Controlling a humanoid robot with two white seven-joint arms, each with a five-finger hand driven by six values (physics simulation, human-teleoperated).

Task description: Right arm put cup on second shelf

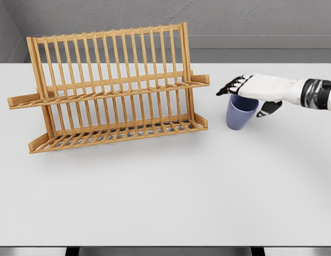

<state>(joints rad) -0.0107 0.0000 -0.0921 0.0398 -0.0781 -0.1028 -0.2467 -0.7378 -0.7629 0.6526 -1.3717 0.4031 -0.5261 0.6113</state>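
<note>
Wooden rack [114, 90]: slatted dish rack of light wood, standing on the left half of the worktop, with a tall back row of upright slats, a lower shelf near the surface and a second shelf higher up, its side rails sticking out at both ends.
Second shelf [128, 90]: bare slats running across the middle height of the rack; nothing rests on it.
Cup [240, 114]: blue-violet, upright, open mouth up, standing on the worktop just right of the rack's right end and apart from it.
Right hand [256, 90]: white with dark fingertips, its arm entering from the picture's right edge; the palm lies over the cup's rim, covering part of the mouth.
Fingers [232, 85]: those on the far side reach out past the rim toward the rack, loosely extended; the thumb [269, 108] drops down on the right of the cup, beside its wall. Whether they actually clamp the cup cannot be told from this view.
Worktop [165, 192]: plain white surface carrying rack and cup, with a grey wall behind it.
Contact: cup's base sits on the worktop, not lifted.
</note>
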